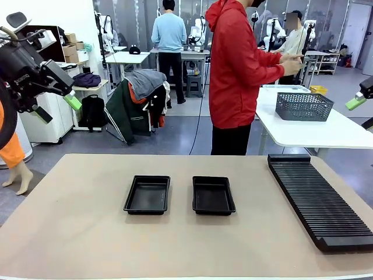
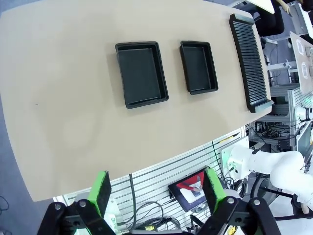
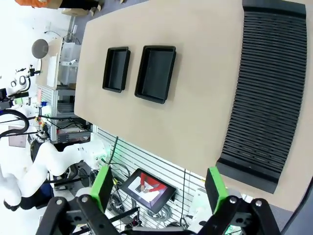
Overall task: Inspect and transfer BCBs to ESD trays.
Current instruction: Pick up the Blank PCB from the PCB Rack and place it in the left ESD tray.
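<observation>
Closest to lens in left wrist view: left hand (image 2: 156, 192), green pads spread fully apart, nothing between them, hovering high beyond near edge of tan counter (image 2: 73, 107); same hand at left border of front view (image 1: 58, 108), well above counter level, tilted, gripping nothing. Closest in right wrist view: right hand (image 3: 159, 188), likewise wide open and without load; also at right border of front view (image 1: 361, 114), partly cut by frame, one green pad showing, high off counter.

Counted two ESD trays mid-counter, side by side, long sides parallel, narrow gap between, not touching; left tray (image 1: 147, 195) and right tray (image 1: 213, 195) both flat on counter, bare black floors showing. Logged same pair from above in left wrist view, left tray (image 2: 142, 73) and right tray (image 2: 198, 66); again in right wrist view, left tray (image 3: 116, 68) and right tray (image 3: 155, 73).

Right of trays, well apart from them: long black ribbed rack (image 1: 319, 198), flat on counter, running from far edge toward near right corner.

Beyond far edge: person (image 1: 236, 70) in red jacket, standing, turned toward white side table (image 1: 326, 134); grey wire-mesh basket (image 1: 303, 107) on that table; person's own hands (image 1: 291, 63) raised at chest height above basket; contents of those hands too small to tell.
</observation>
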Tool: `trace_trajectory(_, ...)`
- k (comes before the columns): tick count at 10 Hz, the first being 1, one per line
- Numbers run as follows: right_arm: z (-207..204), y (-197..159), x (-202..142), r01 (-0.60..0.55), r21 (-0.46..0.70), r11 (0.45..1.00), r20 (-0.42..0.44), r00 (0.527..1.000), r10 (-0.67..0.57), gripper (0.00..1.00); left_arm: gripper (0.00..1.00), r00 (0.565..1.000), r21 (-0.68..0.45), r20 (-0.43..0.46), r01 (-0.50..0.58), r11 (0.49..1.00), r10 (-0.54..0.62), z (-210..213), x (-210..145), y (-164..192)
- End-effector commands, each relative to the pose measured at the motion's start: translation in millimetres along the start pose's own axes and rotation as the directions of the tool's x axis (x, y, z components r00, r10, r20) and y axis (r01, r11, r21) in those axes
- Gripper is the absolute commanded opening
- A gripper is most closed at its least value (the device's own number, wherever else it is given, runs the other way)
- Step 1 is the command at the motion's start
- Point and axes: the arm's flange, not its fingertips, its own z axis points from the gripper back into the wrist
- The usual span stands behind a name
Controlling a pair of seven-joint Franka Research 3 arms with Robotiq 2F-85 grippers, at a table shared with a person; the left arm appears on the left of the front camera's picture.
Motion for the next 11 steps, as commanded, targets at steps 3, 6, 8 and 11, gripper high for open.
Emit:
trace_trajectory(3,35,3,1,0.003,-0.012,1.0,0.058,0.998,-0.002,1.0,1.0,1.0,0.027,-0.005,-0.025,0.999,0.026,14,2,-9)
trace_trajectory(6,49,10,2,0.0,-0.046,0.999,0.076,0.997,0.004,1.0,1.0,0.999,0.065,0.042,-0.024,0.998,0.022,28,4,-16)
trace_trajectory(8,54,11,3,0.012,-0.067,0.998,0.082,0.997,-0.006,1.0,1.0,0.999,0.097,0.048,-0.028,0.995,0.024,36,4,-21)
trace_trajectory(11,64,13,1,0.025,-0.09,0.996,0.094,0.995,-0.017,1.0,1.0,0.998,0.137,0.053,-0.046,0.99,0.039,45,4,-24)
